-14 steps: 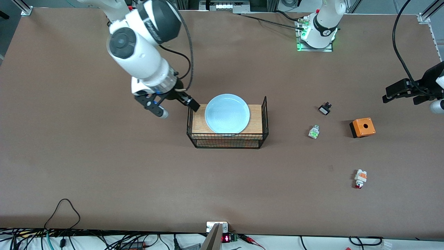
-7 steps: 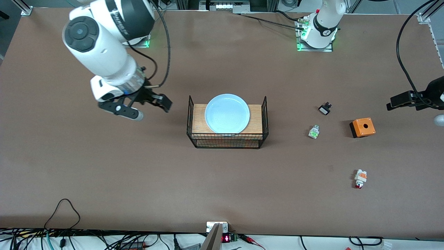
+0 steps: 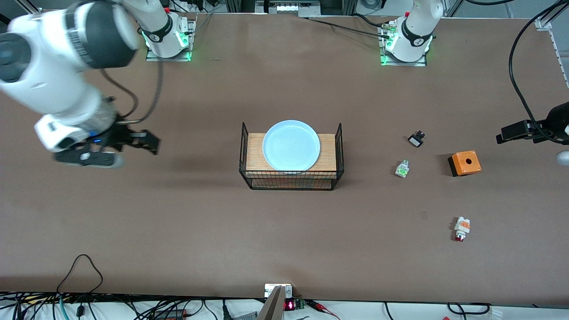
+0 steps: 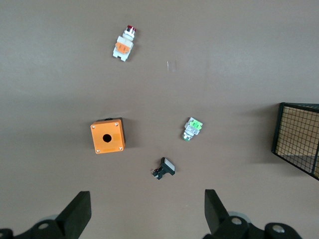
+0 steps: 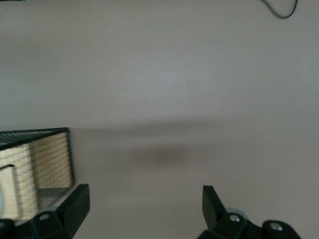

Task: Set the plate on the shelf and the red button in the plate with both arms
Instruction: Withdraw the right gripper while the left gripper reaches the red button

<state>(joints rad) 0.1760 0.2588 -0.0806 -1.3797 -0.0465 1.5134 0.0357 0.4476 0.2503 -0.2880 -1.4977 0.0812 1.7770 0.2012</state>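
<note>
**One plate racked, four small parts loose, both claws empty**

One plate (image 3: 291,145) lies at frame centre on the wooden top of one black wire rack (image 3: 291,178). Four small parts sit in the right third of the frame: one red button (image 3: 461,228) lowest, one orange box (image 3: 464,162) above it, one green-and-clear part (image 3: 402,169) beside the box, and one black-and-white part (image 3: 416,139) uppermost.

The brown table (image 3: 178,222) lies bare below the rack and across its upper centre.

The right gripper (image 3: 111,149) hangs at frame left, jaws spread and empty, well apart from the plate. The left gripper (image 3: 529,131) hangs at the right frame edge, released and empty; its wrist view shows the red button (image 4: 124,46) well apart from its fingertips (image 4: 77,214).
</note>
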